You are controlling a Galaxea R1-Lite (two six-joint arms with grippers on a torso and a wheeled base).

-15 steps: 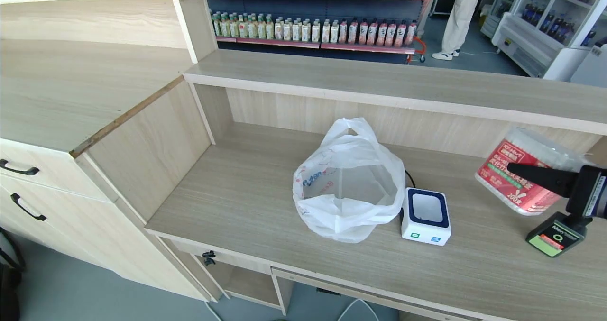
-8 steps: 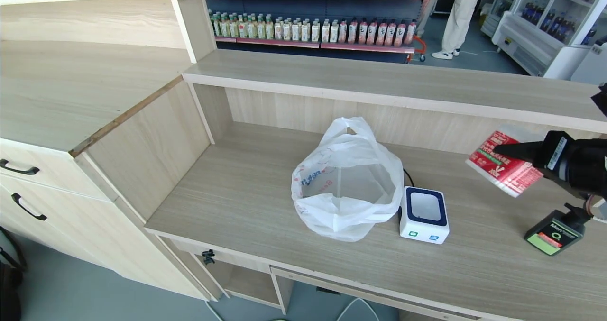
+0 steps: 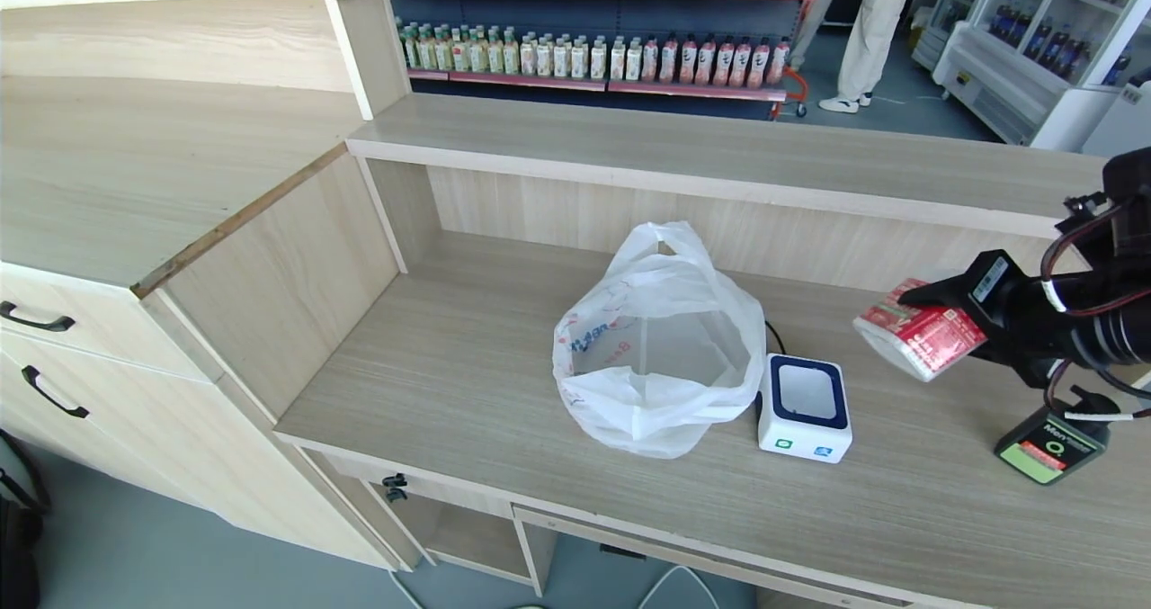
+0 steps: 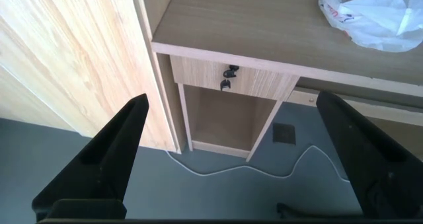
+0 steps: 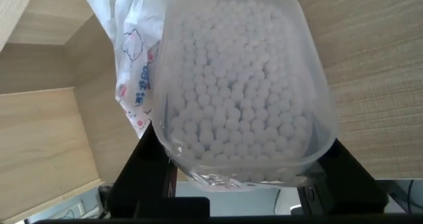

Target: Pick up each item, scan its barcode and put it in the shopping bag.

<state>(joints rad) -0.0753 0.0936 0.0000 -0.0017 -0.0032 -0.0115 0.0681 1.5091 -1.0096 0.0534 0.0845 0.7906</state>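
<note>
Holding swab tub (image 3: 917, 335) at scanner's (image 3: 805, 407) 2 o'clock, right claw (image 3: 940, 326) clamped on it.
You should lower it toward 8 o'clock, barcode facing the scanner.

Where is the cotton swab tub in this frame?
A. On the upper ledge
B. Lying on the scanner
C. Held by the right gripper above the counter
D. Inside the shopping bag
C: the right gripper is shut on the cotton swab tub, in the air to the right of the scanner and the shopping bag.
</note>
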